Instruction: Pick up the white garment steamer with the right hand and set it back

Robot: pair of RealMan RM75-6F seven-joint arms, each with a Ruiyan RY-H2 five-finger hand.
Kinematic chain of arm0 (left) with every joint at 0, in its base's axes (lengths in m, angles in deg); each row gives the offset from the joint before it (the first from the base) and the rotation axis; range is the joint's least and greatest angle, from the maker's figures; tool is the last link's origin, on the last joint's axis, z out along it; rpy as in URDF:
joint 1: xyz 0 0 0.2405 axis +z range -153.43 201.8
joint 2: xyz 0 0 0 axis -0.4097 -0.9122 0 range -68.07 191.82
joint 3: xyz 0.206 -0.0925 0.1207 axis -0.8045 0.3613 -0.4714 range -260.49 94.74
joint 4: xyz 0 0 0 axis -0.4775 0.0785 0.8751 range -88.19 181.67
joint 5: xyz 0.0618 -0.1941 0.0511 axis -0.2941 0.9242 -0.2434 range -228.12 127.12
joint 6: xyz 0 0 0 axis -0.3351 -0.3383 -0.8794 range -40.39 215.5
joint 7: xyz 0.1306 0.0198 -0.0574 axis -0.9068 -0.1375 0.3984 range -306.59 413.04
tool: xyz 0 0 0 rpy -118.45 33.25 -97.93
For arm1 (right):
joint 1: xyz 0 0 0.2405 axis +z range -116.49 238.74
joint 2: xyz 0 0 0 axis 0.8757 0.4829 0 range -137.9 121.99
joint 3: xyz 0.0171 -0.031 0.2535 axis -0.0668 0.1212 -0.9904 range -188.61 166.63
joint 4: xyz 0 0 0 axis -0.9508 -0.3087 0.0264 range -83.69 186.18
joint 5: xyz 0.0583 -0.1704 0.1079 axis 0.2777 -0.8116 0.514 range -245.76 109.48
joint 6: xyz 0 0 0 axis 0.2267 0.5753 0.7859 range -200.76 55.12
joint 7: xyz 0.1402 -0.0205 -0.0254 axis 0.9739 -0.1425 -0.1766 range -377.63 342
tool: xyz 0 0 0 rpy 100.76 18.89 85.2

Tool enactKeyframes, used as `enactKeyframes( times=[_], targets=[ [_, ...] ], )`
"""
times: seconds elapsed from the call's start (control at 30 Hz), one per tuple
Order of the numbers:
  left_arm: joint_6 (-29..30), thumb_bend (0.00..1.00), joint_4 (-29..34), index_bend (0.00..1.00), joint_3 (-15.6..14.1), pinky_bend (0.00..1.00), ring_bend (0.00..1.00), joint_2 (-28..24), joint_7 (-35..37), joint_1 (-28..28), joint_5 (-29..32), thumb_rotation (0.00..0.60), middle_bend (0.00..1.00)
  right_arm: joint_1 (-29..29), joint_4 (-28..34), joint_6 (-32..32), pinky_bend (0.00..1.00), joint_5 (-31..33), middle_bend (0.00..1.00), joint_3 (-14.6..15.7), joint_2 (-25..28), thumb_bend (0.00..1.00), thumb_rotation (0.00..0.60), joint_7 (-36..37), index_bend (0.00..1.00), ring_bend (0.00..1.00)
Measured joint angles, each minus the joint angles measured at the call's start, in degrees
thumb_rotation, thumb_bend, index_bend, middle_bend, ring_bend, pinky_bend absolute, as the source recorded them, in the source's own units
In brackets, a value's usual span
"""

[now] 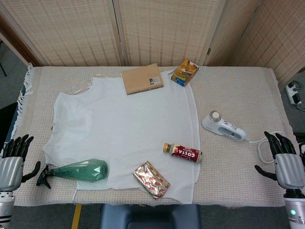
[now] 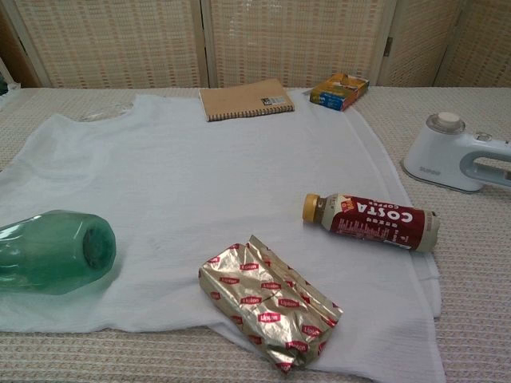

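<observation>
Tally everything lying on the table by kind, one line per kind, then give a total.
Bottles: 2 (green bottle, Costa coffee bottle)
Garment steamer: 1
White shirt: 1
Notebook: 1
Yellow carton: 1
Foil tea packet: 1
Total: 7
</observation>
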Motion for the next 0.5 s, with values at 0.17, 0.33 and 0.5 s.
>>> enactKeyframes(
  times=[0.17, 0.33, 0.5],
  targets=[
    [0.3, 0.43, -0.8, 0.11, -0.2, 0.0, 0.03, 0.3, 0.9, 0.2, -0.6, 0.525, 0.08, 2.0, 0.1, -3.0, 0.17, 2.6, 0.14, -1.4, -0.8, 0.03, 0.6, -1.8, 0.0, 0.08],
    [0.2, 0.43, -1.9, 0.11, -0.4, 0.0, 0.03, 0.7, 1.8, 0.4, -0.5, 0.523, 0.08, 5.6, -0.6, -7.5, 0.18, 7.3, 0.14, -4.1, -3.1, 0.03, 0.6, -4.8, 0.0, 0.06],
    [-0.4, 0.43, -2.7, 0.11, -0.5, 0.0, 0.03, 1.0, 2.4, 0.4, 0.0, 0.525, 0.08, 10.2, -2.5, -13.3, 0.18, 13.8, 0.12, -7.4, -6.3, 0.0, 0.6, -7.0, 0.0, 0.06]
  ],
)
